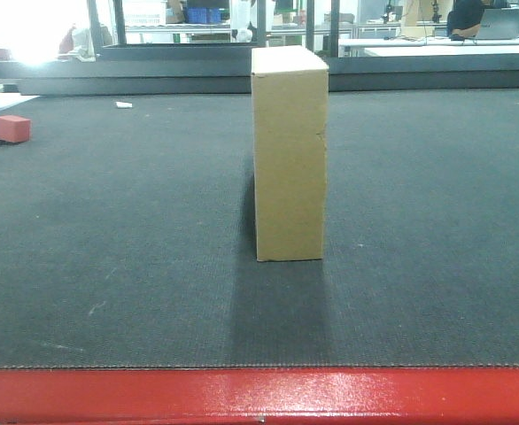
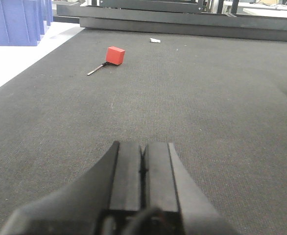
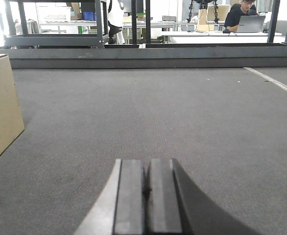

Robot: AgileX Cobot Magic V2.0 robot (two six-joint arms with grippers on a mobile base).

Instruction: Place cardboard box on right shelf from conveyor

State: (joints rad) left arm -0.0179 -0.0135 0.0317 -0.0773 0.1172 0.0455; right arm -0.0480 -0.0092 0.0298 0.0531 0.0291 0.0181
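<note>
The cardboard box (image 1: 290, 155), tan and tall, stands upright in the middle of the conveyor (image 1: 109, 266), a dark grey belt with a glossy red front edge. Its side also shows at the left border of the right wrist view, cardboard box (image 3: 1, 107). My right gripper (image 3: 146, 162) is shut with nothing in it, low over the belt to the right of the box. My left gripper (image 2: 143, 145) is shut and empty too, over bare belt; a sliver of the box shows at the right border of its view. No arm shows in the front view. The right shelf is out of view.
A small red cube (image 1: 13, 128) with a thin dark tool beside it lies on the belt at far left, red cube (image 2: 115, 55). Blue bins (image 2: 16, 22) stand past the belt's left edge. A grey rail (image 3: 143, 54) and desks lie behind the belt.
</note>
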